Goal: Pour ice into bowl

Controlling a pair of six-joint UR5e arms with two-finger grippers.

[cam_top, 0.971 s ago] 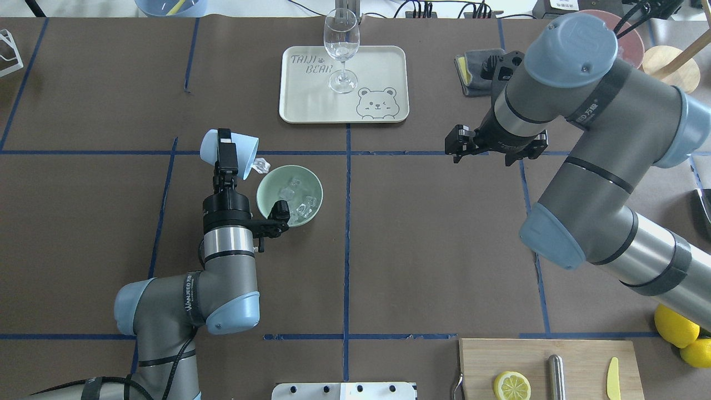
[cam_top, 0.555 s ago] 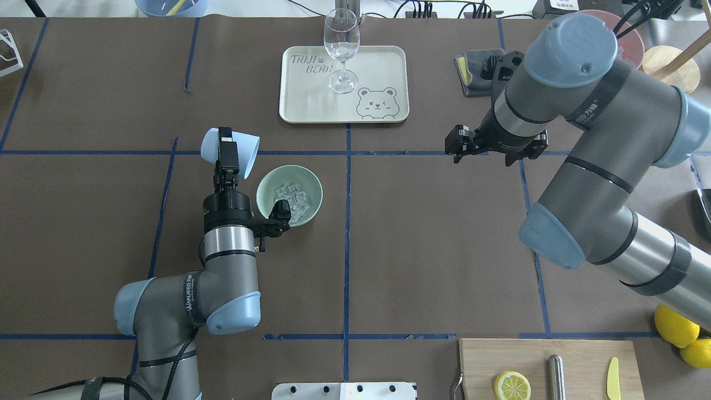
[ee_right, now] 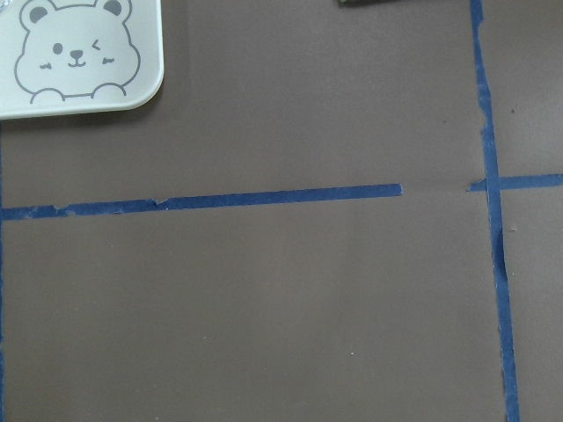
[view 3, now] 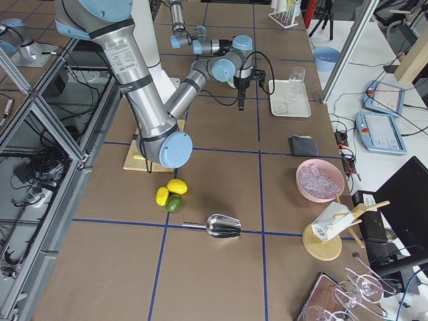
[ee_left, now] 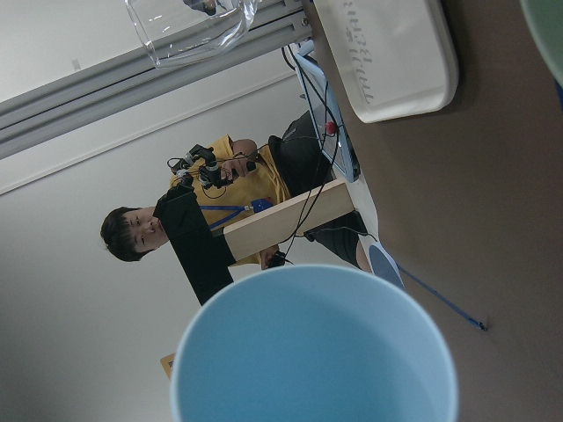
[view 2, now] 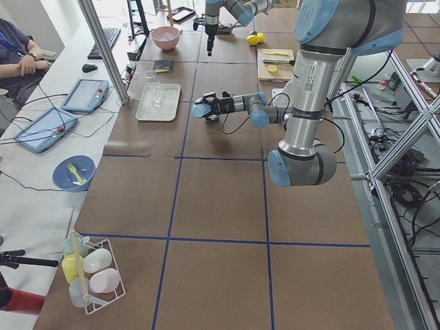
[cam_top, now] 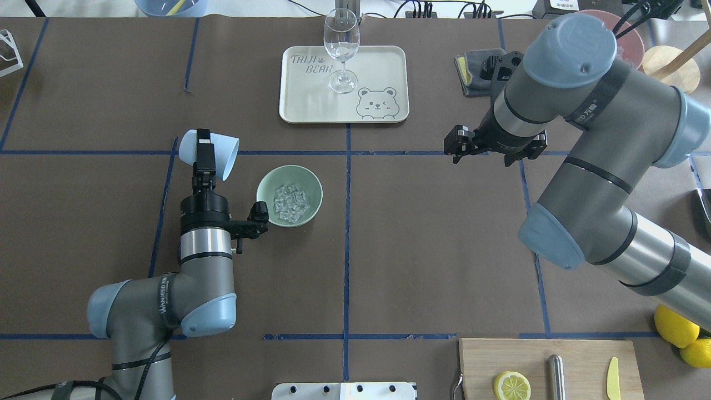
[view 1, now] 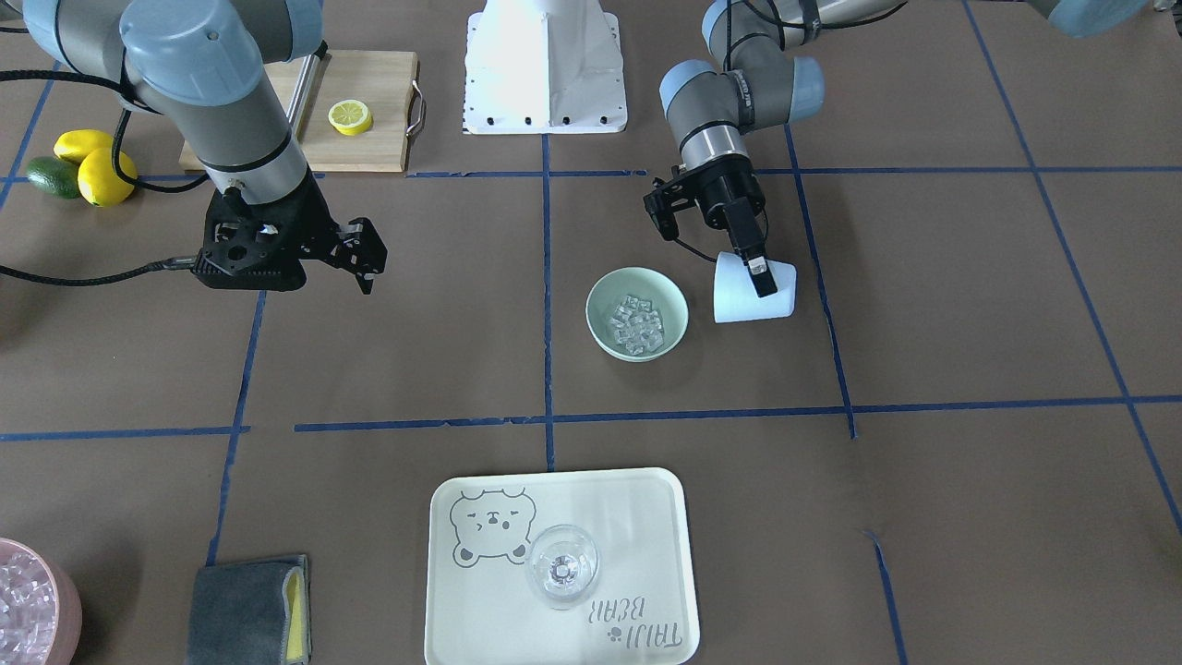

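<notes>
The left gripper is clasped around a light blue cup, held tipped over on its side with the mouth turned right, toward the bowl. 1 black finger lies along the outside of the cup; the other is hidden by the cup. From the wrist, the part of the cup's inside that shows is plain blue. The cup is up in the air, clear of the table. The mint-green bowl stands on the table just right of the cup and a little nearer the robot, apart from it, with the ice heaped in its middle as a cluster of clear cubes. Over on the right, the right gripper hangs above bare table, well apart from the bowl; its fingers are spread wide open. On the far side, a wine glass stands on a cream tray.
</notes>
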